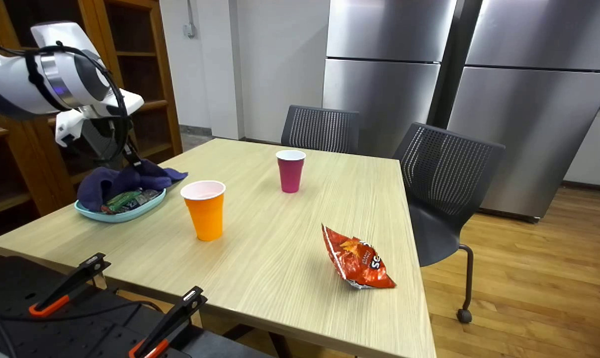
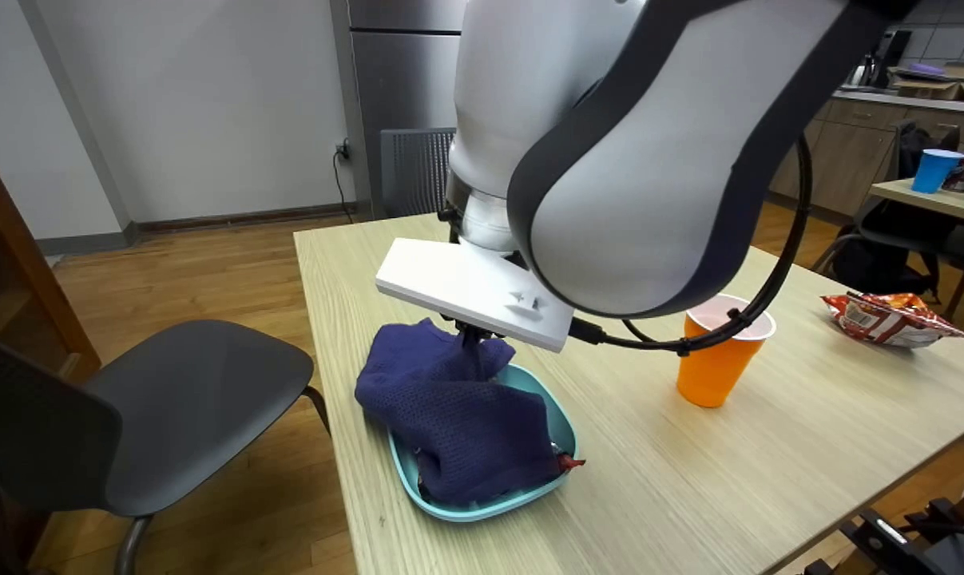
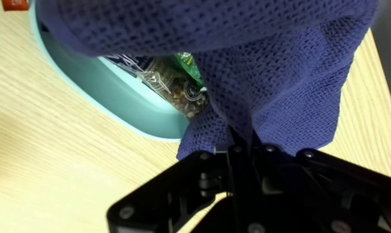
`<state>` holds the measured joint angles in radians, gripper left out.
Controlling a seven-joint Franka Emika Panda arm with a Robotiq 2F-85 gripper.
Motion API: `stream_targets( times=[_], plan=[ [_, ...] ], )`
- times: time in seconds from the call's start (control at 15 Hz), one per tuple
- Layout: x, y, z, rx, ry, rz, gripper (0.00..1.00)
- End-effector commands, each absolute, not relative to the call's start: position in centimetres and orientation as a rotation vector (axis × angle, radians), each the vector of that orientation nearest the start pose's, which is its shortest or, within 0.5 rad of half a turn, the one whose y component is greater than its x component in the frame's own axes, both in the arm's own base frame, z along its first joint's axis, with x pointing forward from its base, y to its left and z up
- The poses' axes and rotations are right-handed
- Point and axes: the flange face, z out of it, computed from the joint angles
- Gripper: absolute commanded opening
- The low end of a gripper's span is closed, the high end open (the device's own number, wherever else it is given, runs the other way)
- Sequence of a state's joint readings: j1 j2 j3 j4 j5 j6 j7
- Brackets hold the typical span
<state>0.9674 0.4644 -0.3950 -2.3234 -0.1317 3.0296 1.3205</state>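
Note:
A blue-purple woven cloth (image 3: 299,106) lies bunched over a light-blue tray (image 3: 82,81), partly draped past its rim onto the table. Pinched between the black fingers of my gripper (image 3: 245,137) is a fold of this cloth, which rises from the jaws toward the top of the wrist view. Inside the tray, a clear-wrapped snack bar (image 3: 172,85) and a green packet (image 3: 188,66) show beneath the cloth. In an exterior view the cloth (image 2: 482,431) covers most of the tray, and a white plate on the wrist hides much of the gripper.
An orange cup (image 1: 205,216) stands near the tray, with a magenta cup (image 1: 291,174) farther back. Toward one table corner lies a red chip bag (image 1: 359,261). Dark chairs (image 1: 444,194) (image 2: 202,415) stand around the table, and a wooden cabinet (image 1: 145,89) is close behind the arm.

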Motion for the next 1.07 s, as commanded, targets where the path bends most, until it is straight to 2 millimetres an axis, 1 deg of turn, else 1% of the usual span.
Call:
stream_targets(
  times=[0.0, 0.27, 0.4, 0.67, 1.0],
  plan=[
    [45.0, 28.8, 20.7, -2.935, 0.753, -0.521, 0.01],
    [45.3, 28.1, 22.2, -2.952, 0.701, -0.576, 0.01],
    [44.8, 28.3, 22.3, -2.980, 0.641, -0.560, 0.01],
    [43.5, 28.7, 21.8, -3.075, 0.538, -0.518, 0.01],
    [42.8, 27.9, 22.0, -3.180, 0.499, -0.473, 0.01]
  ],
)
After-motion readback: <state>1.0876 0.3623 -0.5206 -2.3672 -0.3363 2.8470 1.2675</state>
